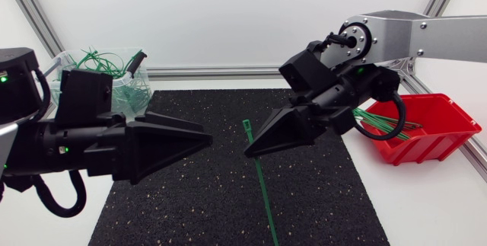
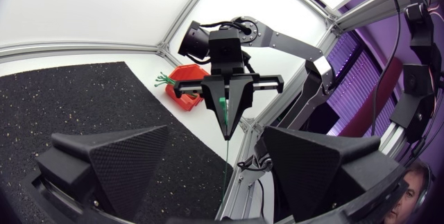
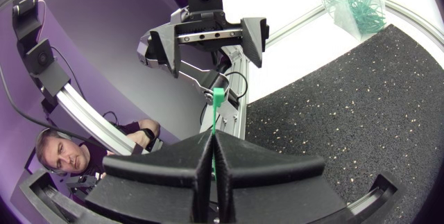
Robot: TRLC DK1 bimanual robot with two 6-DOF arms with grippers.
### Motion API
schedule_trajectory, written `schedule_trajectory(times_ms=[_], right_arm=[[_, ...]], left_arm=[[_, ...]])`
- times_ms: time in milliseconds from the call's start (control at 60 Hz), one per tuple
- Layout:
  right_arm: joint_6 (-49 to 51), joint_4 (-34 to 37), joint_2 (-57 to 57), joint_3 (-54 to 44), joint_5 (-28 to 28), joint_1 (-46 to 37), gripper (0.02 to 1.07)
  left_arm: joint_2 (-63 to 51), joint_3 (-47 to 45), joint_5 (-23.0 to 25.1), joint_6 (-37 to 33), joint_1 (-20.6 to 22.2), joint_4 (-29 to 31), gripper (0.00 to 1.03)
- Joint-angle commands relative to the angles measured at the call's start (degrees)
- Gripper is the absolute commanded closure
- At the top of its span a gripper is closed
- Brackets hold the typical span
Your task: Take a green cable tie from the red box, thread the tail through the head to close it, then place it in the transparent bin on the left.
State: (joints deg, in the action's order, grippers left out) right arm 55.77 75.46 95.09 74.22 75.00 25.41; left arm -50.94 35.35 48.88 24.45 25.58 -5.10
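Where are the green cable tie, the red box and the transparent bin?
green cable tie (image 1: 263,193), head view, on the middle of its strap.
red box (image 1: 434,145), head view, on its front wall.
transparent bin (image 1: 133,97), head view, on its front wall.

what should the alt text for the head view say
The right pincer is shut on a green cable tie below its head, tail over the black mat; the open left pincer faces it. A red box sits right, a transparent bin back left.

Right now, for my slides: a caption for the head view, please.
Right end effector holds a green cable tie near its head over the mat, opposite the open left end effector.
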Motion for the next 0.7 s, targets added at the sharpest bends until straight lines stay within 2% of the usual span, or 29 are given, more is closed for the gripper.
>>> schedule_trajectory(times_ms=[0,117,300,367,433,683], right_arm=[[1.6,0.7,0.9,0.4,0.9,0.4,1.01],[1.7,0.4,1.3,0.2,1.2,0.7,1.01],[1.7,-0.1,2.2,0.1,1.3,1.0,1.01],[1.7,-0.4,2.4,0.1,1.3,1.0,1.01],[1.7,-0.6,2.6,0.1,1.6,1.0,1.01],[1.7,-1.1,2.6,-0.2,1.7,1.0,1.01]], left_arm=[[-2.1,2.8,-1.1,1.3,2.5,-1.6,0.16],[-4.6,4.1,-2.7,1.3,5.1,-2.3,0.22],[-8.2,5.1,-3.9,1.3,7.4,-3.5,0.23],[-9.3,5.5,-4.0,1.2,7.9,-3.8,0.30],[-10.4,5.8,-5.4,1.2,8.8,-4.4,0.40],[-12.7,6.9,-6.4,1.3,10.6,-5.1,0.42]])
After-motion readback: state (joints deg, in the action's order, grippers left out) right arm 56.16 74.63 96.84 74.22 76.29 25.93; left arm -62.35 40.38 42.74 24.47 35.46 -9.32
